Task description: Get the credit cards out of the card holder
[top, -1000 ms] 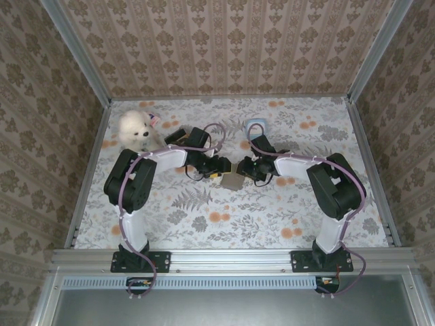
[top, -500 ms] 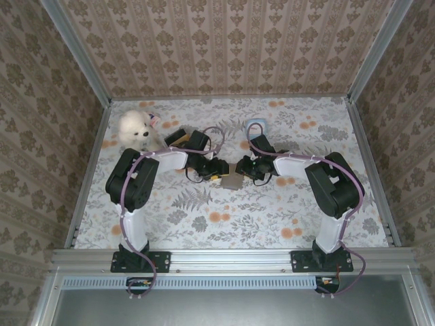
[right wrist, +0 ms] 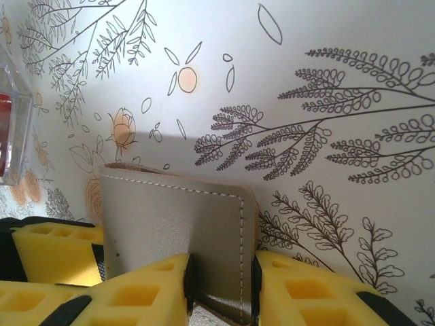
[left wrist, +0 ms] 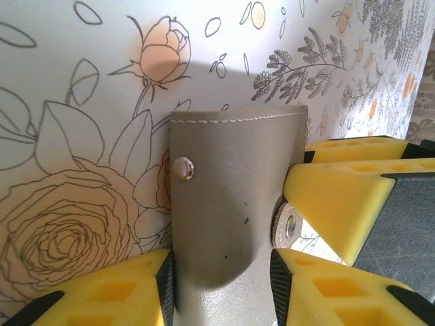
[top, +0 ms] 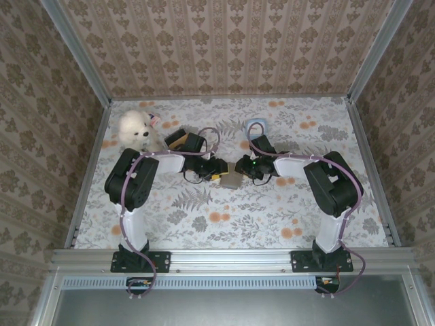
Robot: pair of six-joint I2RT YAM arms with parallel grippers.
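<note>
Table (top: 224,224): flat, covered with a white floral-print sheet, orange blooms and grey ferns. Beige patterned walls close three sides.

Two black-and-white robot arms (top: 132,183) reach inward from the near rail, elbows out. Their wrists meet near the table's centre.

White fluffy toy animal (top: 134,129): far left, well apart from the wrists.
Chunky black-and-tan block (top: 177,138): just behind the left forearm.
Small pale-blue rounded object (top: 256,125): far centre, behind the right wrist.
All three lie on the far side of the arms, apart from the holder.

Card holder (top: 232,180) (left wrist: 231,197) (right wrist: 177,210): flat grey-brown leather-look bifold wallet with its smooth outer face showing. It sits between the two wrists near the table's centre. Whether it rests on the sheet, cannot tell.

Left gripper (top: 219,173) (left wrist: 221,285): yellow foam pads clamp the holder from both sides.
Right gripper (top: 243,170) (right wrist: 219,285): pads likewise pinch the holder's stitched end. In the left wrist view they press against the holder's right edge.

White stitching (left wrist: 238,118) runs along the holder's edge.
Silver snap stud (left wrist: 182,168): near the holder's upper left corner.
</note>
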